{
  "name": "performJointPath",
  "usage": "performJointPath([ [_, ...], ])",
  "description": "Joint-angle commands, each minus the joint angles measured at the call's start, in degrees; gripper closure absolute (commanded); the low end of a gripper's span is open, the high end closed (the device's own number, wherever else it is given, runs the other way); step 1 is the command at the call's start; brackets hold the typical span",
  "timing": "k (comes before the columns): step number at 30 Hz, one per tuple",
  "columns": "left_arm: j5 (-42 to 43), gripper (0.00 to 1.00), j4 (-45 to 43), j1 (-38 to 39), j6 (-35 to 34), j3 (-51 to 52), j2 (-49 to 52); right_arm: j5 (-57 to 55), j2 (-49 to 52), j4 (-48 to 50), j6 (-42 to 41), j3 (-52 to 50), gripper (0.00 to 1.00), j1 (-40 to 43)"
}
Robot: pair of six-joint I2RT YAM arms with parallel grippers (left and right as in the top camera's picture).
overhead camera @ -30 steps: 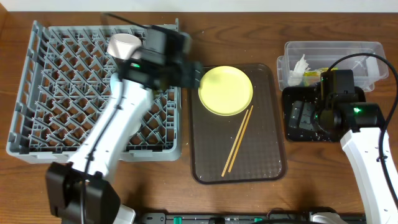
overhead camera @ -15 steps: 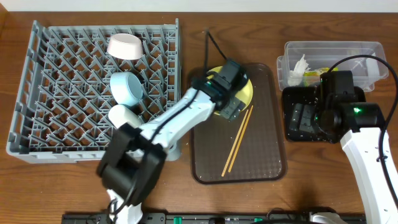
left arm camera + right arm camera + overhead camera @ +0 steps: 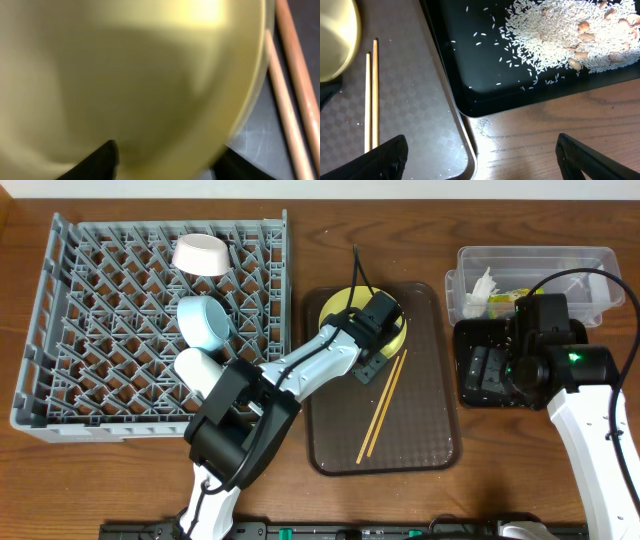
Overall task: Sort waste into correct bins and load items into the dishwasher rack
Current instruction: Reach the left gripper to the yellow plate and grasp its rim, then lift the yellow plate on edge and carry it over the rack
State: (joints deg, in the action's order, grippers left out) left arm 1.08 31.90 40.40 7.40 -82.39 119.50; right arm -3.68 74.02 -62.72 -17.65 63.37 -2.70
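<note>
The yellow plate (image 3: 340, 310) lies at the back of the brown tray, and fills the left wrist view (image 3: 125, 70). My left gripper (image 3: 375, 345) is open at the plate's front rim, and the rim runs between its fingers (image 3: 165, 155). The chopsticks (image 3: 382, 405) lie next to it on the tray. The grey rack (image 3: 90, 330) holds the white bowl (image 3: 200, 255), the light-blue bowl (image 3: 203, 322) and the pale cup (image 3: 197, 367). My right gripper (image 3: 525, 355) is open and empty (image 3: 482, 150) over the black tray (image 3: 475, 390), which holds rice scraps (image 3: 560, 35).
The clear tub (image 3: 560, 265) at the back right holds the tissue (image 3: 483, 283) and the wrapper (image 3: 507, 298). The brown tray (image 3: 420, 430) sits between the rack and the black tray; its corner (image 3: 410, 110) shows in the right wrist view.
My left arm swung right from the rack to the brown tray and came down at the yellow plate's front rim. The right arm has not moved.
</note>
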Motion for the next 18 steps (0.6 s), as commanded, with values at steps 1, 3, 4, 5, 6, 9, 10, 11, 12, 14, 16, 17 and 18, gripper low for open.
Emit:
performJointPath([
  [1, -0.5, 0.58, -0.1, 0.2, 0.5, 0.5, 0.8, -0.8, -0.6, 0.1, -1.0, 1.1, 0.07, 0.8],
  [3, -0.5, 0.72, -0.1, 0.2, 0.5, 0.5, 0.8, -0.8, -0.6, 0.1, -1.0, 1.1, 0.08, 0.8],
  [4, -0.5, 0.77, -0.1, 0.2, 0.5, 0.5, 0.8, -0.8, -0.6, 0.1, -1.0, 1.1, 0.08, 0.8],
  [5, -0.5, 0.81, -0.1, 0.2, 0.5, 0.5, 0.8, -0.8, -0.6, 0.1, -1.0, 1.1, 0.07, 0.8],
  [6, -0.5, 0.86, -0.1, 0.2, 0.5, 0.4, 0.7, -0.8, -0.6, 0.1, -1.0, 1.1, 0.07, 0.8],
  [9, -0.5, 0.94, 0.1, 0.3, 0.5, -0.1, 0.2, -0.8, -0.6, 0.0, -1.0, 1.1, 0.07, 0.8],
  [10, -0.5, 0.94, 0.1, 0.5, 0.5, -0.3, -0.2, -0.8, -0.6, 0.0, -1.0, 1.1, 0.07, 0.8],
  [11, -0.5, 0.94, 0.1, 0.6, 0.5, -0.4, -0.7, -0.8, -0.6, 0.0, -1.0, 1.1, 0.07, 0.8],
  [12, -0.5, 0.94, 0.1, 0.8, 0.5, -0.6, -1.4, -0.8, -0.6, 0.1, -1.0, 1.1, 0.07, 0.8],
  [14, -0.5, 0.94, 0.2, 1.2, 0.5, -1.0, -3.2, -0.8, -0.6, 0.0, -1.0, 1.1, 0.07, 0.8],
  [16, -0.5, 0.94, 0.1, 1.5, 0.5, -1.1, -5.9, -0.8, -0.6, 0.1, -1.0, 1.1, 0.07, 0.8],
  [17, -0.5, 0.94, 0.1, 1.5, 0.5, -1.1, -7.0, -0.8, -0.6, 0.1, -1.0, 1.1, 0.07, 0.8],
  [18, -0.5, 0.94, 0.1, 1.5, 0.5, -1.1, -8.5, -0.8, -0.6, 0.1, -1.0, 1.1, 0.07, 0.8],
])
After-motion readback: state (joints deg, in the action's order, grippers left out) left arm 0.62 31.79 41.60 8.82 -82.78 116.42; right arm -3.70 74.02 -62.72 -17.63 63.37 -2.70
